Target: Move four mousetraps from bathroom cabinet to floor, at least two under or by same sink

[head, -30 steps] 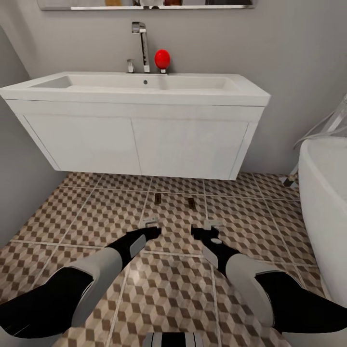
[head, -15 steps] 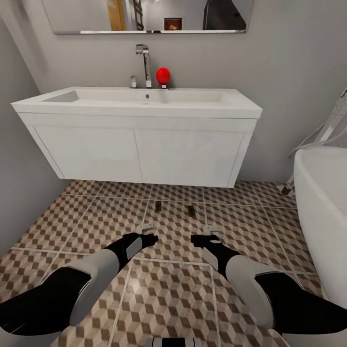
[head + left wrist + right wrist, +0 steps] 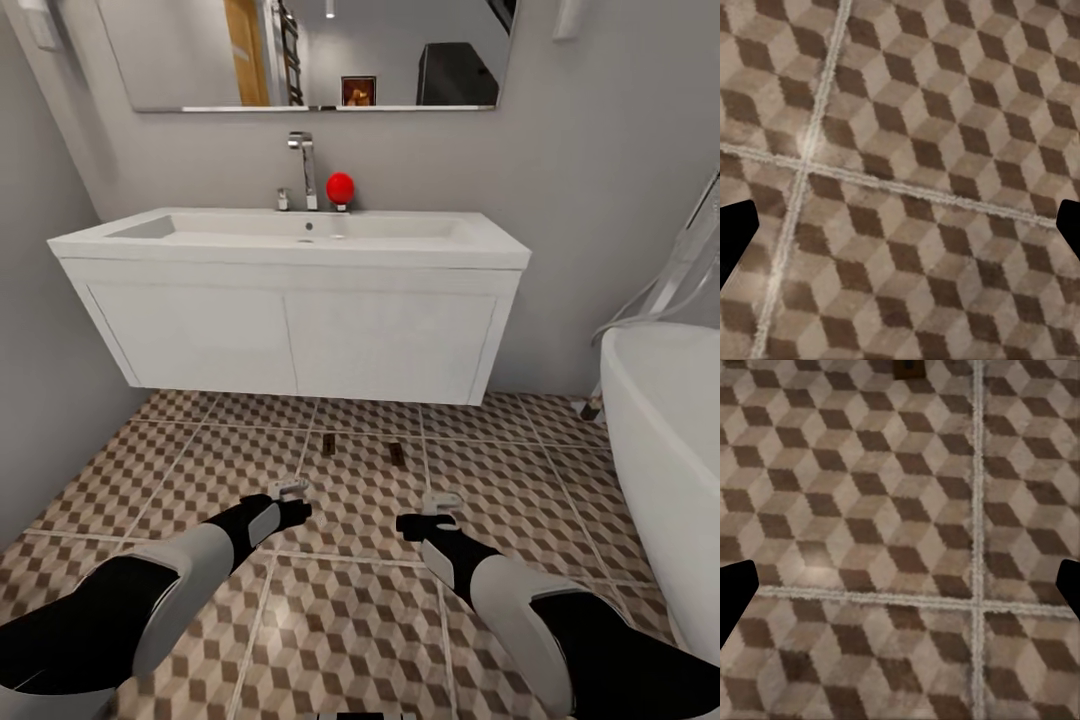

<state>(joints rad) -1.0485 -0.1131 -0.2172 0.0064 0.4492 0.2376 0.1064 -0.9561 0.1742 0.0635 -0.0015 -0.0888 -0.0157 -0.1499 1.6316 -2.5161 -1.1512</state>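
Two mousetraps lie on the bathroom floor (image 3: 200,450) just in front of the sink (image 3: 290,330): one mousetrap (image 3: 328,444) on the left and a second mousetrap (image 3: 397,453) to its right. An edge of a mousetrap (image 3: 909,366) also appears in the right wrist view. My left gripper (image 3: 291,489) and right gripper (image 3: 440,500) hover low over the tiles, a short way nearer me than the traps. Both are open, with bare floor between their dark fingertips (image 3: 736,229) (image 3: 735,585). The cabinet is in view.
A white bathtub (image 3: 665,440) stands close on the right, with a shower hose above it. A grey wall (image 3: 40,330) closes off the left. A chrome tap (image 3: 304,165) and a red ball-like object (image 3: 340,187) sit on the sink, under a mirror (image 3: 320,55).
The head view has lifted and drawn back, so more of the mirror shows and the sink sits lower in the picture. The two traps lie where they were. Both grippers stay open.
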